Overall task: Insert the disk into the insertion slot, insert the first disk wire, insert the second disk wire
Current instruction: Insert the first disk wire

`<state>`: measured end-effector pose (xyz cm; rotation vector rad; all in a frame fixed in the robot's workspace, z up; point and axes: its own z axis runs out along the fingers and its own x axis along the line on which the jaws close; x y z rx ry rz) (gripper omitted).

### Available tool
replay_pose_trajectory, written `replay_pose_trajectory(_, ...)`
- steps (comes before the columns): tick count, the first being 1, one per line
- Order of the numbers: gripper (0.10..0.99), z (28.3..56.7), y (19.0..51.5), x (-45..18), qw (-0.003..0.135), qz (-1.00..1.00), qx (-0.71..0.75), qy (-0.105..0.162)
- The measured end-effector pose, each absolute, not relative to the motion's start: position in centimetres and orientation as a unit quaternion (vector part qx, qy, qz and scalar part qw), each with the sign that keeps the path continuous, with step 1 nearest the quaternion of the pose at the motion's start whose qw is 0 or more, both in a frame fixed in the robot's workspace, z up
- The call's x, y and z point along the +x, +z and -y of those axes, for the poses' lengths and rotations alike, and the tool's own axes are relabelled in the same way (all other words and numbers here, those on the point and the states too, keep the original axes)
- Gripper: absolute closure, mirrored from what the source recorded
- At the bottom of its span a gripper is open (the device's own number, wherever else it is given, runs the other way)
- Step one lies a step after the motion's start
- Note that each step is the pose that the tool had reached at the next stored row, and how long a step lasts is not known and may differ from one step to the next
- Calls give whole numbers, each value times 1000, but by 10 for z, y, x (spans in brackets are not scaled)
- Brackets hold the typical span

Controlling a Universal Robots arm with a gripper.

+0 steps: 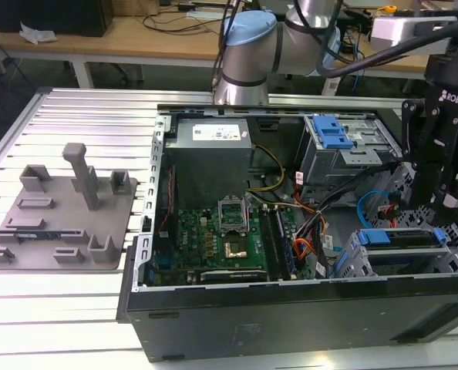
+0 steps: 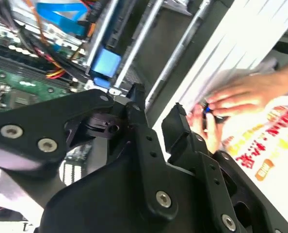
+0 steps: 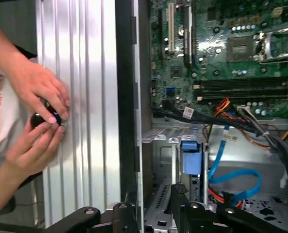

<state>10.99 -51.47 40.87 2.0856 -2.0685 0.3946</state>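
Observation:
The disk (image 1: 402, 237), grey in its bright blue carrier, lies in the insertion slot (image 1: 445, 260), a silver perforated cage at the case's corner on the exterior view's right. One blue end tab of the disk (image 3: 191, 158) (image 2: 105, 63) shows in both wrist views. My black gripper (image 1: 446, 196) (image 2: 156, 111) (image 3: 151, 206) hangs just above that cage, open, with nothing between its fingers. The second disk wire (image 1: 365, 202) (image 3: 233, 177), a thin light-blue cable, loops beside the cage. Which cable is the first disk wire I cannot tell.
A bundle of orange, yellow and black wires (image 1: 306, 243) runs by the motherboard (image 1: 213, 239). A taller grey bay with a blue latch (image 1: 331, 135) stands behind. A person's hands (image 3: 40, 104) (image 2: 233, 94) hold a small dark object on the ribbed table beside the case. A grey fixture plate (image 1: 59, 220) lies on the exterior view's left.

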Motion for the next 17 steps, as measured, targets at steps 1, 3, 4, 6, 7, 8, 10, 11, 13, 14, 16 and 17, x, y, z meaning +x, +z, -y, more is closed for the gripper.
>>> replay_pose_trajectory(1, 675, 514, 408, 108, 92, 694, 700, 137)
replay_pose_trajectory(3, 675, 513, 408, 104, 99, 693, 699, 143)
replay_pose_trajectory(4, 675, 513, 407, 102, 101, 693, 699, 145)
replay_pose_trajectory(6, 675, 510, 404, 98, 103, 694, 697, 149)
replay_pose_trajectory(7, 675, 510, 403, 97, 103, 695, 696, 149)
replay_pose_trajectory(8, 675, 509, 402, 96, 102, 697, 694, 150)
replay_pose_trajectory(10, 675, 505, 400, 96, 102, 697, 694, 151)
replay_pose_trajectory(11, 675, 500, 399, 96, 105, 696, 693, 154)
replay_pose_trajectory(13, 675, 491, 398, 96, 121, 693, 690, 170)
replay_pose_trajectory(14, 675, 483, 397, 96, 134, 689, 688, 183)
replay_pose_trajectory(16, 675, 478, 396, 96, 140, 688, 687, 189)
replay_pose_trajectory(17, 675, 478, 395, 95, 141, 687, 687, 190)
